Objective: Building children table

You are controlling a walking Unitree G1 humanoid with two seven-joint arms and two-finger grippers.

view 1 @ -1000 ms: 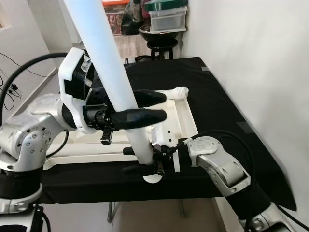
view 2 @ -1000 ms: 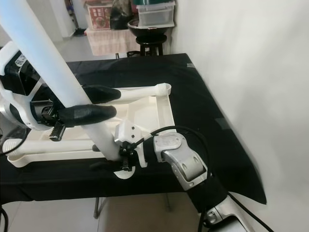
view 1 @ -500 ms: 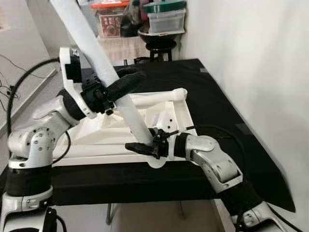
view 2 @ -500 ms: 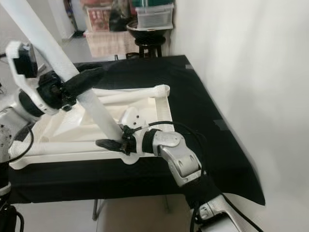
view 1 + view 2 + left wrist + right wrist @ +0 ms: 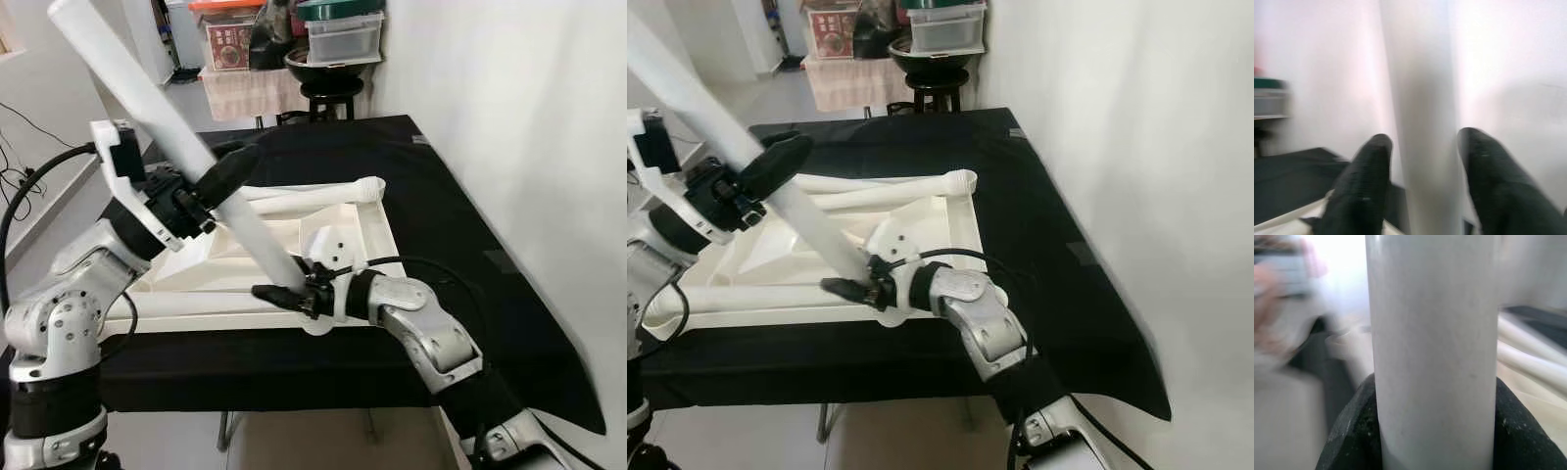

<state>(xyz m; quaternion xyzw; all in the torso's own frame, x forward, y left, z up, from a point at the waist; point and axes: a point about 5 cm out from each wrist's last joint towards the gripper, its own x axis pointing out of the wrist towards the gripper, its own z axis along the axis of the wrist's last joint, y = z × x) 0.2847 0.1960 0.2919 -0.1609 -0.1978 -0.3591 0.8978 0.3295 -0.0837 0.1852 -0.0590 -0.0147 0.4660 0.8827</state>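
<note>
On the white tabletop (upside down on black cloth), we see a tilted table leg; left gripper clamps its middle, right gripper clamps its base.

The white table leg runs off the picture's upper left corner, its top cut away. Its foot pokes out just below the right end effector. Both wrist views are blurred; the leg blocks whatever lies behind it.
</note>
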